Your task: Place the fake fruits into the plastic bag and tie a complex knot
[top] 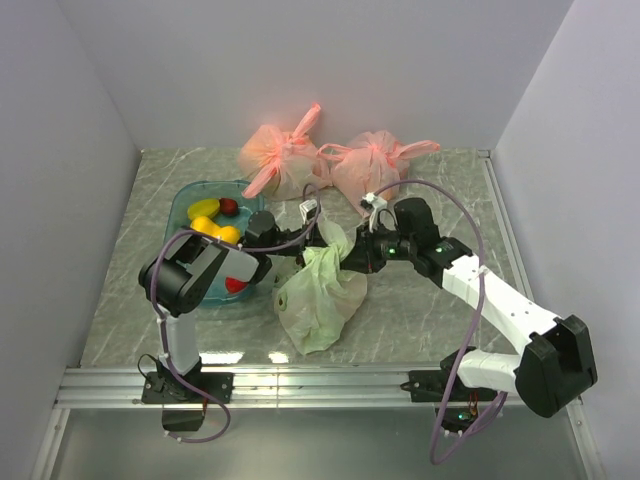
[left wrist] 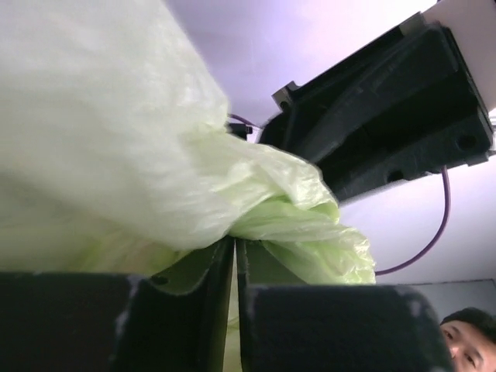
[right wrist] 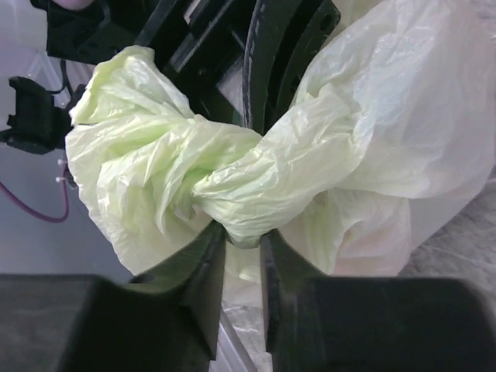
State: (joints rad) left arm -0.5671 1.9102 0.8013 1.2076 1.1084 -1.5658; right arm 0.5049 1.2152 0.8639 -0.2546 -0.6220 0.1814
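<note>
Clearly the tying step was in hand. The pale green plastic bag [top: 318, 295] hung at the middle of the counter [top: 420, 320], its body sagging onto the surface and its neck lifted between two arms. The left pincer [left wrist: 235, 252] was pressed together on a thin fold of the film. The right pincer [right wrist: 242, 236] was clamped just under the knot [right wrist: 232, 190], a bunched twist with a floppy end to each side. Some fake fruits [top: 205, 209], yellow and red, lay in a blue tray [top: 190, 195] at ten o'clock from the bag. Two tied pink bags [top: 275, 155] sat at twelve o'clock. The next move probably called for pulling the ends apart to tighten the twist without tearing the plastic.
</note>
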